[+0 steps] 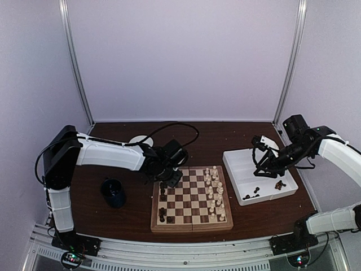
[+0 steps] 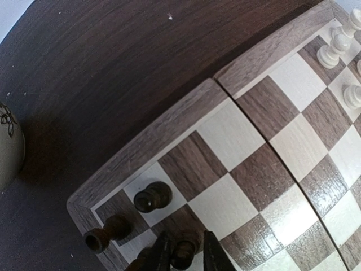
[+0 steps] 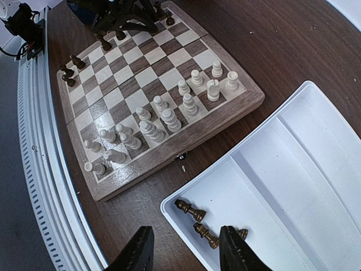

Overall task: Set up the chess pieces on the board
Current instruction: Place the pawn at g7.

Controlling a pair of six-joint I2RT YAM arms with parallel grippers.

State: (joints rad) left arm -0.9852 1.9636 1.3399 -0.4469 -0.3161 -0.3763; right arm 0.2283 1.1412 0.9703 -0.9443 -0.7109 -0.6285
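**A:** Where is the left gripper (image 2: 185,257)?

**B:** Low over the board (image 1: 189,200), at its far left corner. Its fingers (image 2: 163,255) stand close on either side of a dark piece (image 2: 183,253). I cannot tell whether they actually press on it.

**A:** How does that piece sit?

**B:** Upright, on a square near the left edge. The wrist camera sees it almost end-on, head up. Two more dark ones (image 2: 151,196) stand just beside it, nearer the corner.

**A:** And the pale pieces (image 1: 214,195)?

**B:** All upright, in two rows along the board's right side.

**A:** The right gripper (image 3: 186,251)?

**B:** Partly open with nothing between its fingers. It hangs above the near compartment of the white tray (image 3: 316,169), which sits just right of the board.

**A:** Anything in the tray?

**B:** A few dark pieces (image 3: 190,210) lying on their sides. In the wrist view the two clearest run from upper left to lower right, roughly parallel to each other.

**A:** Anything else?

**B:** A dark cup (image 1: 114,192) left of the board, apart from it.
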